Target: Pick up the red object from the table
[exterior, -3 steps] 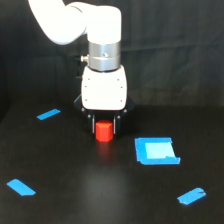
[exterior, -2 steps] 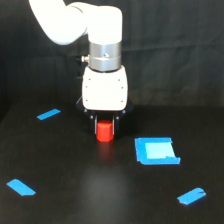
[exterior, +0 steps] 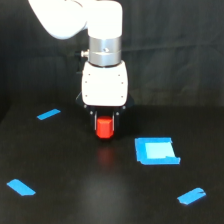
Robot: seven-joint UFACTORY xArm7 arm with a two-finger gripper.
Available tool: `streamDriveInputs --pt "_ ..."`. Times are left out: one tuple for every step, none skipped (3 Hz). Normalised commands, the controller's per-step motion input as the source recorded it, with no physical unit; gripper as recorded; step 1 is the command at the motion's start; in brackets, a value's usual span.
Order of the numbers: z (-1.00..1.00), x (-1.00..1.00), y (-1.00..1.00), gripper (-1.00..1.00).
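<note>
The red object [exterior: 105, 128] is a small red-orange stubby block in the middle of the exterior view. It sits between the dark fingers of my gripper [exterior: 105, 126], under the white wrist housing. The jaws are shut on its sides. It hangs a little above the black table [exterior: 60, 200], and a faint red reflection shows on the surface just below it. The fingertips are mostly hidden against the dark background.
A blue square patch [exterior: 156, 150] lies just to the exterior view's right of the gripper. Blue tape strips lie at the left back [exterior: 48, 114], the left front [exterior: 21, 187] and the right front [exterior: 191, 196].
The gripper and the red object have risen slightly; the object now sits a little higher above the table. The tape pieces have not moved.
</note>
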Motion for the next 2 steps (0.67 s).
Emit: streamDriveInputs --pt "0.98 -0.04 -0.25 -1.0" --pt "0.95 0.01 -0.18 -1.0"
